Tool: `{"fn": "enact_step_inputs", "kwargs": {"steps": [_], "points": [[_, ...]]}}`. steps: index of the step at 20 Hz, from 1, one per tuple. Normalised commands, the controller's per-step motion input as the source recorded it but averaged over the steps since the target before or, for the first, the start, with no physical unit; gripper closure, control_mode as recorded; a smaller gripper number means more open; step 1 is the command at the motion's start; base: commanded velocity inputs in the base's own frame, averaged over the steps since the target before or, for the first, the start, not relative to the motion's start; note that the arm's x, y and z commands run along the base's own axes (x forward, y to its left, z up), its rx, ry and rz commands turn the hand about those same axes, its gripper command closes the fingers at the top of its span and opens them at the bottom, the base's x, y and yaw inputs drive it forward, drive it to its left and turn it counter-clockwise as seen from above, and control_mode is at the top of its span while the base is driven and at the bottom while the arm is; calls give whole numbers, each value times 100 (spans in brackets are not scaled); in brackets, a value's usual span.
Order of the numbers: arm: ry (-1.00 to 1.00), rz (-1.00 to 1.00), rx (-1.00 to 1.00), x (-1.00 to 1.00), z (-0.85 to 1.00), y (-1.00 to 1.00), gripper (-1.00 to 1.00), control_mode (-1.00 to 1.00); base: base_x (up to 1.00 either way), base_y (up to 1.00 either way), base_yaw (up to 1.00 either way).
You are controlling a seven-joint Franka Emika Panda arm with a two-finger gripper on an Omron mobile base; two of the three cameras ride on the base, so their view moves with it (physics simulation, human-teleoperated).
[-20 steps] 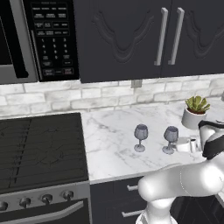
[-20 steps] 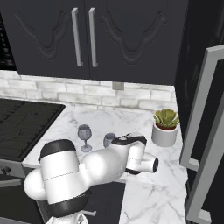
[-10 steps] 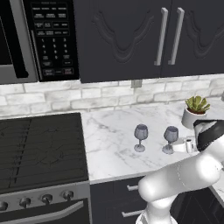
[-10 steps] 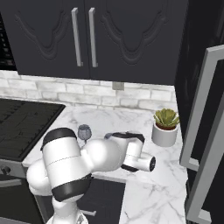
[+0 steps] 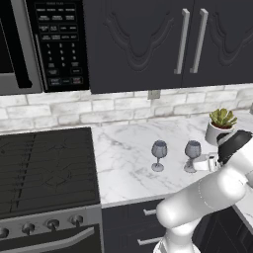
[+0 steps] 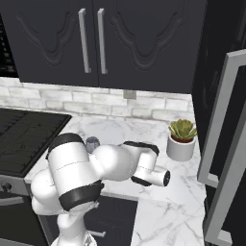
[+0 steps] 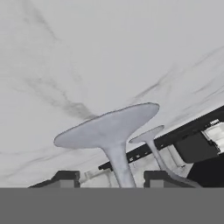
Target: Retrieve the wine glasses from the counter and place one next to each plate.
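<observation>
Now at the first glass: fingers flank the stem, grip not yet certain

Seen from the left base view, two wine glasses stand upright on the marble table (image 5: 128,153), well apart from the stove (image 5: 44,163) on the left. One wine glass (image 5: 158,155) stands free near the middle; the right-hand glass (image 5: 192,155) has the white hand just beside it, reaching in from the right. A potted succulent (image 5: 221,127) sits behind, by the wall. I count two glasses, one plant and no plates in this picture.

From the right base view, the arm's bulk covers most of the working spot; the top of one glass bowl (image 6: 92,142) peeks over the arm, and the succulent stands to the right.

Through the hand view, rolled so the table fills the top, the near glass's foot (image 7: 107,127) and stem (image 7: 119,168) run down between the two fingers (image 7: 154,178), which stand part-way in, one each side of the stem. Whether they touch it I cannot tell. The second glass's foot (image 7: 146,134) shows just behind.

Judged from this, the step in hand is the grasp of the first glass. The next move calls for closing gently on the thin stem, then lifting straight so the neighbour isn't knocked, before carrying it to a plate
</observation>
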Motion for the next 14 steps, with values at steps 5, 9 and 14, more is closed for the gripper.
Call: {"fn": "enact_step_inputs", "kwargs": {"steps": [5,9,14], "points": [[0,0,0,2,13,0,100,-100,0,0,0],[-32,0,0,-41,85,0,100,-100,0,0,0],[-38,0,-5,-47,100,21,100,-100,0,0,0]]}}
